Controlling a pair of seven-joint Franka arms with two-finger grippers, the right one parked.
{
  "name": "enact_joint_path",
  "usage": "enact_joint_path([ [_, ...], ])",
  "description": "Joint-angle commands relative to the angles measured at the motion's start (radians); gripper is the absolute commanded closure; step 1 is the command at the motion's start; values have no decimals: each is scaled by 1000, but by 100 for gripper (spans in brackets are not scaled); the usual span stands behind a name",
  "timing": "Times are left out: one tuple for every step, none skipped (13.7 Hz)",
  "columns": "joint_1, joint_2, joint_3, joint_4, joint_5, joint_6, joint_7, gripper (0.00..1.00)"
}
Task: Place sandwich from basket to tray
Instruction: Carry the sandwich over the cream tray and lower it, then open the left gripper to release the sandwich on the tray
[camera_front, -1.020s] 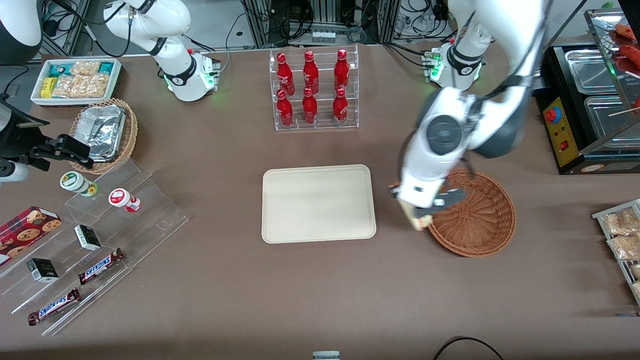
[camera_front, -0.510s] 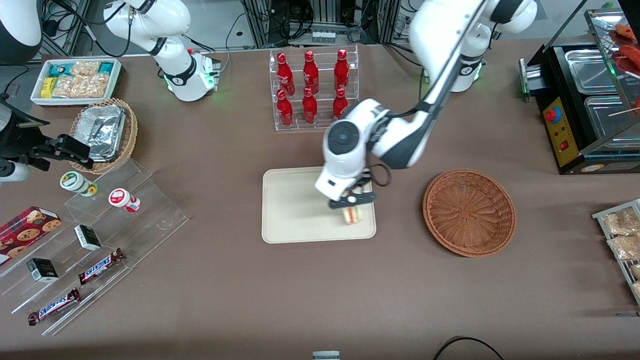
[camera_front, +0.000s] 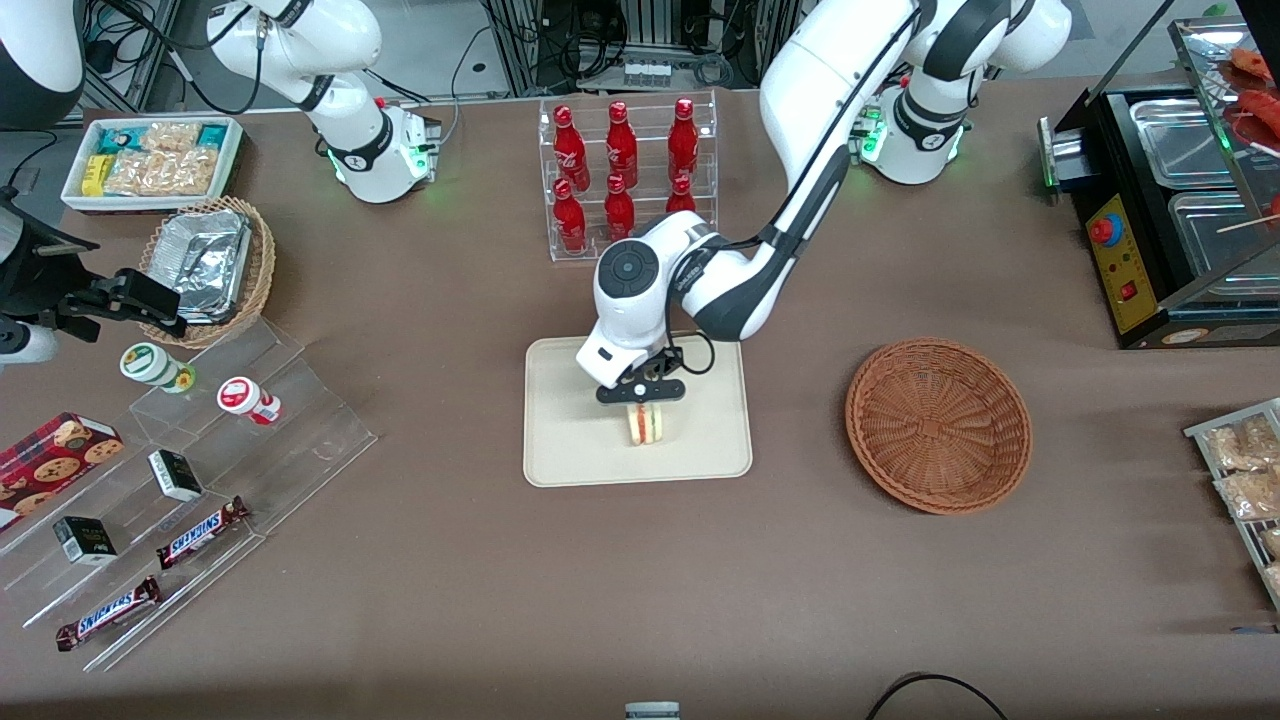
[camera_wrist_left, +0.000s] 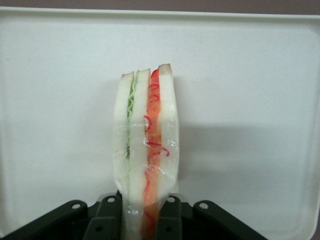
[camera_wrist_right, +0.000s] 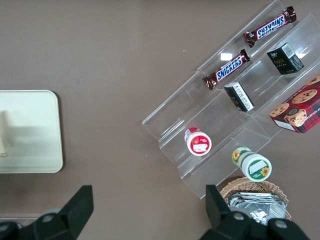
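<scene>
So the claw (camera_front: 641, 403), clamped on the sandwich (camera_front: 646, 424), has swung over from the basket (camera_front: 938, 425) to mid-tray (camera_front: 560, 440) — basically just needs lowering and letting go now.

A brown cloth (camera_front: 640, 580) covered the table. At its far edge stood metal racks (camera_front: 650, 40) hung with black cables (camera_front: 845, 25).

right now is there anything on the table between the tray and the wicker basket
No. The front view shows only bare brown tablecloth between the tray and the empty basket. The claw holds the sandwich over the tray.
</scene>
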Motion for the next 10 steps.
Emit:
enact_joint_path([
  [-36, 36, 11, 40, 15, 13, -10, 75],
  [-42, 38, 11, 40, 15, 11, -10, 75],
  [-50, 38, 11, 39, 16, 11, -12, 75],
  [-51, 41, 11, 36, 16, 11, -10, 75],
  [-51, 47, 11, 36, 16, 10, -10, 75],
  [-51, 49, 11, 37, 16, 10, -10, 69],
  [-51, 49, 12, 37, 16, 8, -10, 53],
  [-51, 49, 12, 37, 18, 8, -12, 25],
  [-51, 47, 12, 37, 18, 10, -13, 0],
  [-48, 43, 14, 39, 13, 11, -24, 0],
])
